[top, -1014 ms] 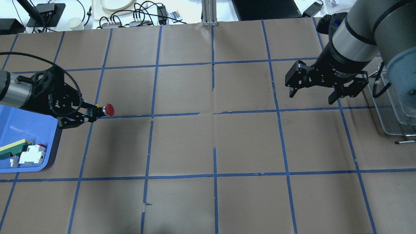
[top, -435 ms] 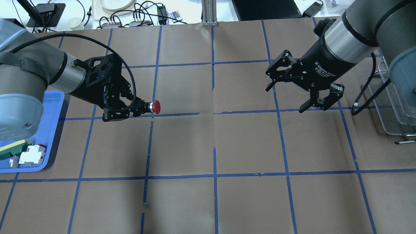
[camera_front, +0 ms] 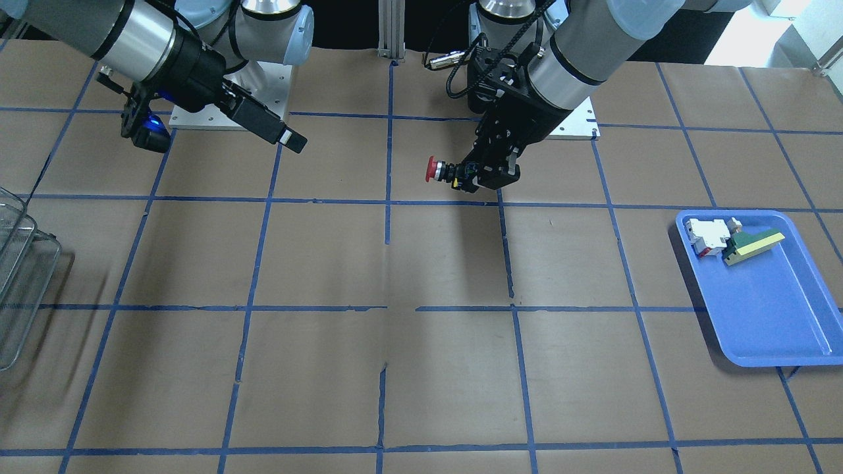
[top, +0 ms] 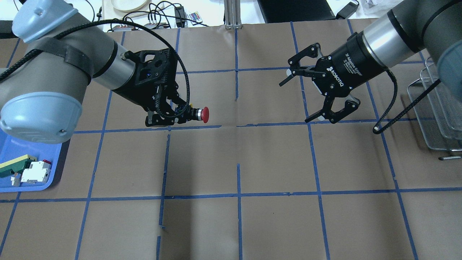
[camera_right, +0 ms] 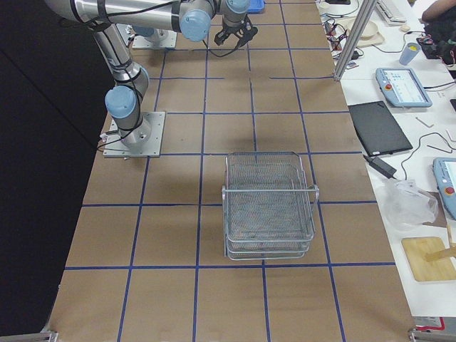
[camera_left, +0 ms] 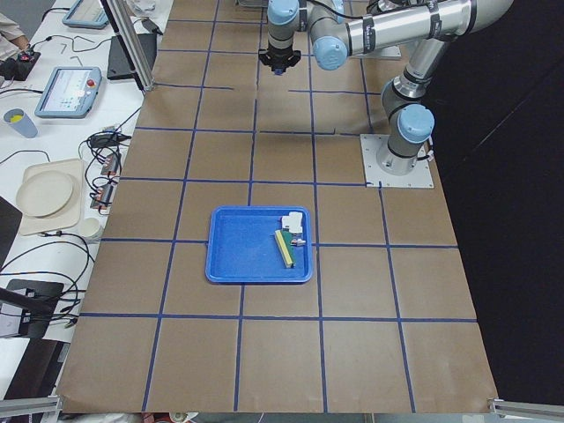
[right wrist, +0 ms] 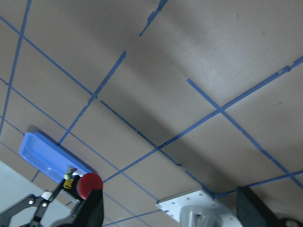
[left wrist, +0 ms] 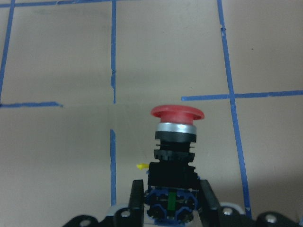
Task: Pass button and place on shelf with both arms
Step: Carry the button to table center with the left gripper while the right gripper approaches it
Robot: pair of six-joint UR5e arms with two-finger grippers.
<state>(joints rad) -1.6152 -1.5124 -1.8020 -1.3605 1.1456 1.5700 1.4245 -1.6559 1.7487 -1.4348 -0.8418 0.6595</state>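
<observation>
Left hand (top: 179,112) grips button (top: 202,114); right hand (top: 295,102) spread; blue tray (camera_front: 770,309) holds white block (camera_front: 706,235), green wedge (camera_front: 751,245).

Overhead and front cameras face each other, sharing the table (top: 274,224) between them.

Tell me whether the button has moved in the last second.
Yes. In the overhead view the button, shut in the left pincer, has travelled rightward, away from the blue tray and toward the central tape line.
</observation>
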